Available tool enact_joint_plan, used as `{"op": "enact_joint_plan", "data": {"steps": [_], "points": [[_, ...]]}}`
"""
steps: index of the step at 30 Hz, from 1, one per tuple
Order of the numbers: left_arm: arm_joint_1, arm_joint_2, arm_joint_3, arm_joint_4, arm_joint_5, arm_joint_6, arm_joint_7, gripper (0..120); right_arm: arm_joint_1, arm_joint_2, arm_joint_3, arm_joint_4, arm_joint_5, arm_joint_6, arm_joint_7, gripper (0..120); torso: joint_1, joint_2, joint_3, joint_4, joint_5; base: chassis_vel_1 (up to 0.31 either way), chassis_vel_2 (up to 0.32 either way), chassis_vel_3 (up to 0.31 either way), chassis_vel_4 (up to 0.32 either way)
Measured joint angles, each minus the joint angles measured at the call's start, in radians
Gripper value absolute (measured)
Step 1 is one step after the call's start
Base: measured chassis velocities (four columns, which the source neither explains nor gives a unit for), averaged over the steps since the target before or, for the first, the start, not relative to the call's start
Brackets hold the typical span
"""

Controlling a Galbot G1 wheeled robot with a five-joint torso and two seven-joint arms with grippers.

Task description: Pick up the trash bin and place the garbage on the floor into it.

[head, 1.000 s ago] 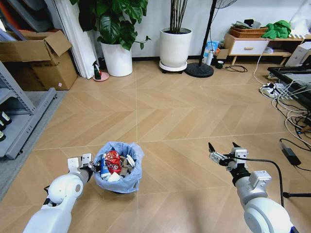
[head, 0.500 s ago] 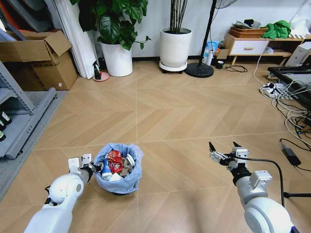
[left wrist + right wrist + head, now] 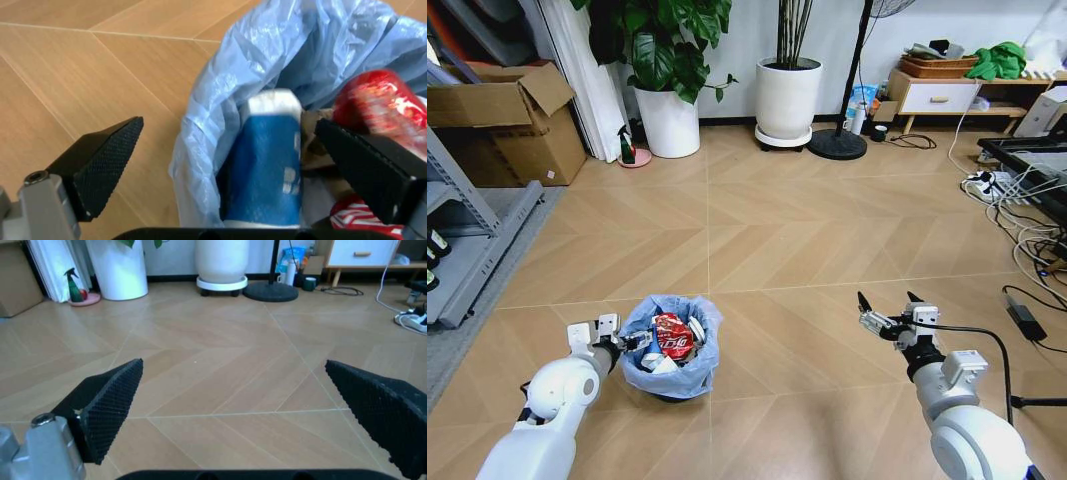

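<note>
The trash bin (image 3: 670, 345) stands on the floor (image 3: 777, 250) near the robot, just beside the left gripper (image 3: 634, 341), whose fingers are spread across the bin's rim: one outside the blue liner, one over the contents. Inside lie the red can (image 3: 377, 102), the blue-white can (image 3: 265, 170) and other garbage. The right gripper (image 3: 887, 315) hovers well apart, fingers spread and holding nothing. Farther off the floor shows no litter, so the collecting looks essentially done.
</note>
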Motion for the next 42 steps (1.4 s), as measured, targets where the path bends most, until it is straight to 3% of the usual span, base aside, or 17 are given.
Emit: {"op": "enact_joint_plan", "data": {"steps": [19, 23, 26, 27, 30, 36, 42], "points": [[0.029, -0.007, -0.024, -0.082, 0.006, -0.065, -0.048, 100, -0.002, -0.007, 0.035, 0.029, 0.018, -0.004, 0.001, 100, 0.0, 0.0, 0.0, 0.0, 0.0001, 0.0, 0.0, 0.0, 0.0], [0.052, -0.022, -0.048, -0.108, 0.032, -0.146, -0.051, 100, -0.015, -0.005, 0.062, 0.05, 0.024, -0.005, 0.002, 100, 0.0, 0.0, 0.0, 0.0, 0.0001, 0.0, 0.0, 0.0, 0.0], [0.106, -0.049, -0.074, -0.145, 0.084, -0.32, -0.008, 100, -0.047, 0.009, 0.091, 0.073, 0.023, -0.005, 0.001, 100, 0.0, 0.0, 0.0, 0.0, -0.0001, 0.0, 0.0, 0.0, 0.0], [0.106, -0.049, -0.074, -0.145, 0.084, -0.32, -0.008, 100, -0.047, 0.009, 0.091, 0.073, 0.023, -0.005, 0.001, 100, 0.0, 0.0, 0.0, 0.0, -0.0001, 0.0, 0.0, 0.0, 0.0], [0.182, -0.081, -0.11, -0.199, 0.114, -0.445, 0.049, 100, -0.088, 0.033, 0.121, 0.107, 0.015, -0.017, 0.002, 100, 0.0, 0.0, 0.0, 0.0001, -0.0002, 0.0, 0.0, 0.0, 0.0], [0.273, -0.125, -0.149, -0.288, 0.151, -0.515, 0.101, 100, -0.145, 0.076, 0.177, 0.159, -0.006, -0.051, 0.004, 100, 0.0, 0.0, 0.0, 0.0, -0.0001, 0.0, 0.0, 0.0, 0.0], [0.343, -0.179, -0.153, -0.365, 0.258, -0.571, 0.103, 100, -0.192, 0.14, 0.215, 0.218, -0.036, -0.062, 0.0, 100, 0.0, 0.0, 0.0, 0.0, 0.0001, 0.0, 0.0, 0.0, 0.0]]}}
